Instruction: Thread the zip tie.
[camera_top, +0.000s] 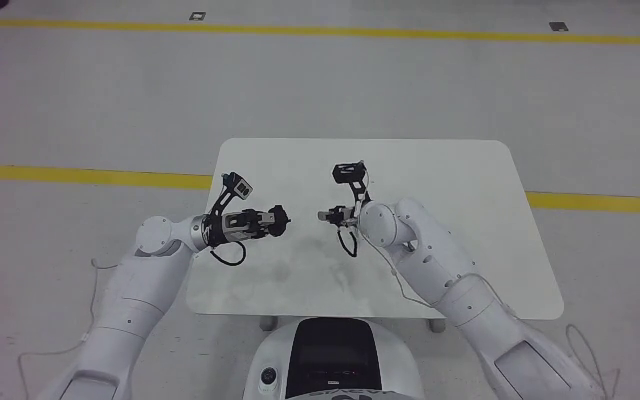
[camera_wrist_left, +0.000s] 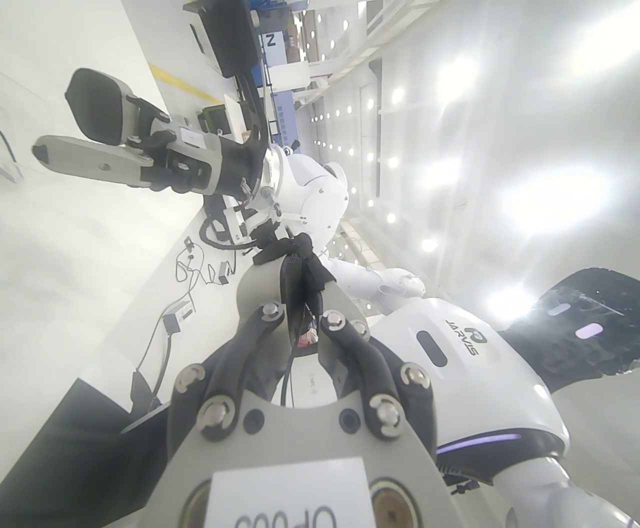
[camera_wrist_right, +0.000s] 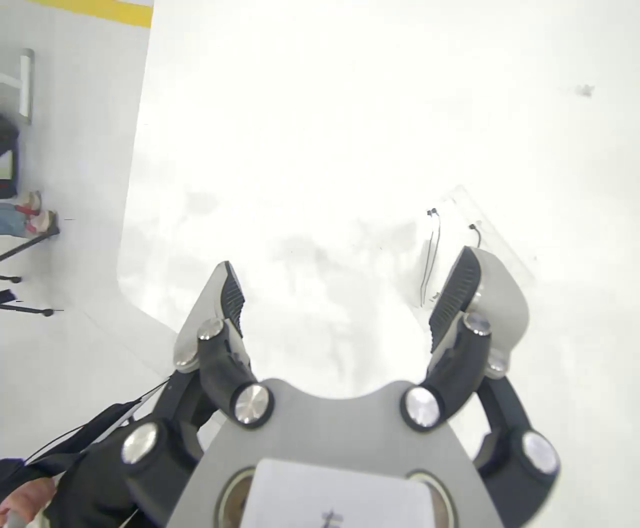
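Starting at the left gripper (camera_top: 280, 220), held up over the white table (camera_top: 460, 200): pressed tight together, tips aimed across at the right gripper (camera_top: 325, 214). Dark ragged bit (camera_wrist_left: 307, 255) at the end of its pads (camera_wrist_left: 294, 287): too unclear to name. Moving on to the right gripper: spread wide, nothing in it, close to the left one but not touching.

Further right, through the right wrist view: two thin dark zip ties side by side flat on a clear sheet (camera_wrist_right: 492, 220) on the table, just past the spread fingers (camera_wrist_right: 462, 280) and lower down, with a third zip tie (camera_wrist_right: 475, 234) beside them, partly hidden. Long way of the first two ties: nearly the same way as the fingers point, small heads at the far end.

Looks like a job for the right gripper, being nearer: down and forward, then a turn to pinch across a strap.

For the ties and the sheet, go to the right wrist view; for the gap between the two grippers, go to the top view.
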